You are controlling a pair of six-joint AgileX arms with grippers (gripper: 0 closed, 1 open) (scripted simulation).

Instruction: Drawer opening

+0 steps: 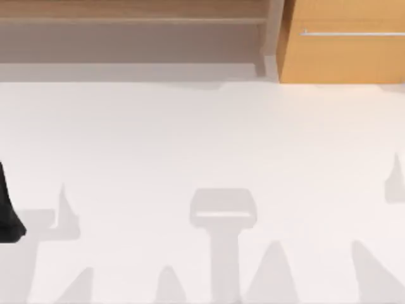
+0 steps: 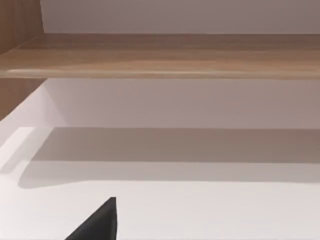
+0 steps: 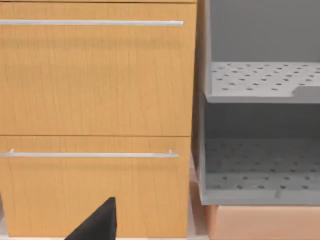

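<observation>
Facing 2 closed drawer (image 3: 95, 80) fronts beside perforated grey shelves (image 3: 260, 80).

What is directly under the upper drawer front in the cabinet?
Under the upper drawer front sits a second drawer front with its own silver bar handle. Both are closed, so their insides are hidden.

Top camera hangs above the white table (image 1: 202, 158), looking down, catching the shelf unit (image 1: 133, 38) and drawer (image 1: 345, 44) along the far edge. Left wrist camera sits low, facing level into the shelf unit (image 2: 165, 55) at close range. Right wrist camera faces the drawer (image 3: 95, 75) fronts head-on, fairly near, grey perforated racks (image 3: 262, 80) beside them.
</observation>
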